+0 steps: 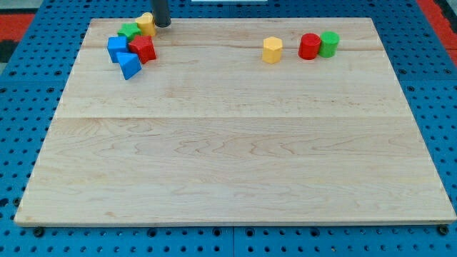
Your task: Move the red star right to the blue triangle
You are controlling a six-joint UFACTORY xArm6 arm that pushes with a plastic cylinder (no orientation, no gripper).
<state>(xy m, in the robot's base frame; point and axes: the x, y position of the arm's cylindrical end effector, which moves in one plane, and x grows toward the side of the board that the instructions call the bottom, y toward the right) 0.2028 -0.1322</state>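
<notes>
The red star [143, 48] sits near the view's top left, touching the blue triangle [129, 65] just below and left of it. A blue block [116, 47] lies to the star's left, a green star [130, 31] above it, and a yellow block [146, 23] above right. My tip [162, 25] comes down from the view's top edge and stands just right of the yellow block, above and right of the red star.
A yellow hexagon block [272, 50], a red cylinder [309, 46] and a green cylinder [328, 43] stand in a row at the view's top right. The wooden board [235, 143] lies on a blue pegboard.
</notes>
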